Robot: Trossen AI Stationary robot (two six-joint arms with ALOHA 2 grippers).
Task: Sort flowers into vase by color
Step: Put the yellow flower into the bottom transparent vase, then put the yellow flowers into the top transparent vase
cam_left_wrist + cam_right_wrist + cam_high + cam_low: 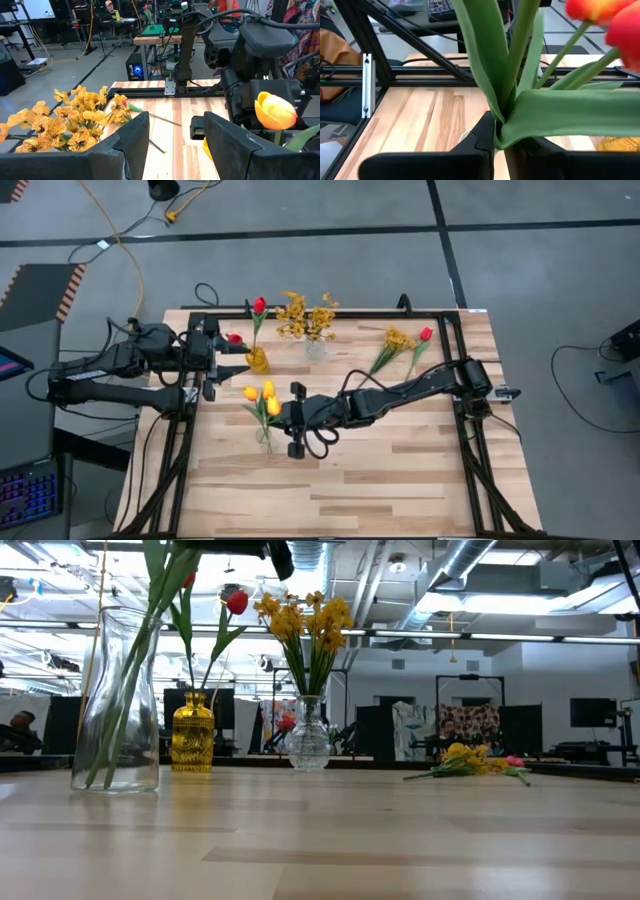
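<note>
A tall clear vase [115,710] near the table's middle holds yellow tulips [262,393]. My right gripper [283,416] is beside their heads, shut on a green tulip stem [501,120] above that vase. An amber vase [258,361] holds red tulips [260,305]. A small clear vase [308,745] holds mustard-yellow sprays [305,316]. One yellow spray [397,340] and one red tulip [424,335] lie flat on the table at the far right. My left gripper [235,367] is open and empty just left of the amber vase. My right gripper pinches the tulip's stem where the leaves wrap it [499,131], between its two fingers. The fingers come about level from the table's right side and lie across the stem. The stem stands nearly upright, its lower part down inside the tall clear vase [105,740].
A black frame [455,315] runs round the table's far, left and right sides. The three vases stand close together at the centre left. The near half of the wooden table [400,480] is bare boards. People and desks show in the room beyond.
</note>
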